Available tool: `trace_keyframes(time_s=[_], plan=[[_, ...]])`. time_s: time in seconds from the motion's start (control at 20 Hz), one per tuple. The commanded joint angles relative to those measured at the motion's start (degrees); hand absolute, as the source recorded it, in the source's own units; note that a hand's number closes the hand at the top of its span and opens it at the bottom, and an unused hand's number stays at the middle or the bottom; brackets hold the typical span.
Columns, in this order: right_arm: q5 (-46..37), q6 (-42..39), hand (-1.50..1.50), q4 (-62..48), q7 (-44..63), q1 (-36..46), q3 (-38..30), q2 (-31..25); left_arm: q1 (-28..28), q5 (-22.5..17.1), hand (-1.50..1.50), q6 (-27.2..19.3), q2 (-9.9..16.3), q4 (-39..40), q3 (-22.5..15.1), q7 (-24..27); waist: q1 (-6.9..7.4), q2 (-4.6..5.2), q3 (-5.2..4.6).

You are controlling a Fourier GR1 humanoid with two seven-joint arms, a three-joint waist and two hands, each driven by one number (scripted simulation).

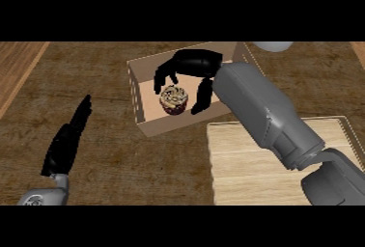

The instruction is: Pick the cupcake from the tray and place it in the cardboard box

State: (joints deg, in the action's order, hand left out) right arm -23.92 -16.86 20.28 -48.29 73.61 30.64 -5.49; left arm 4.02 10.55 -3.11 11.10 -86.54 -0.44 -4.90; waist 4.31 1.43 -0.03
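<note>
The cupcake (pixel 173 99), with pale frosting and a dark wrapper, is dropping into the cardboard box (pixel 146 87) at the upper middle of the counter. My right hand (pixel 196 65) hovers over the box's far side. Its fingers (pixel 165 78) hang down at the cupcake's left and its thumb reaches down at the right, both spread and fairly straight, so most of the cupcake shows between them. The light wooden tray (pixel 246 166) lies at the lower right, partly hidden by my right forearm. My left hand (pixel 68 140) rests open at the left, fingers straight.
The dark wooden counter (pixel 107 183) runs around the box and the tray. A pale grey round object (pixel 274 46) shows at the top edge, right of the box. Lighter wood strips border the far left (pixel 18 67) and the top right corner.
</note>
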Motion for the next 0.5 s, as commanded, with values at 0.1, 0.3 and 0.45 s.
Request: trace_keyframes(time_s=[0.1,0.3,0.45], plan=[[0.5,-3.3,-1.50,-7.9,-4.4,2.0,-2.0,3.7,-3.5,0.3,0.00,-0.4,-0.5,-1.2,-0.1,1.6,-0.37,-0.22,0.01],[8.1,-6.4,-1.50,-9.5,-1.8,2.9,-9.2,5.4,0.8,0.1,0.00,0.0,-0.4,-1.9,-0.1,-1.8,0.09,0.07,0.05],[13.4,-8.0,-1.50,-11.5,0.7,5.0,-15.0,4.2,1.6,0.9,0.00,-0.8,-0.6,-0.7,-0.1,-0.8,0.06,0.45,0.03]])
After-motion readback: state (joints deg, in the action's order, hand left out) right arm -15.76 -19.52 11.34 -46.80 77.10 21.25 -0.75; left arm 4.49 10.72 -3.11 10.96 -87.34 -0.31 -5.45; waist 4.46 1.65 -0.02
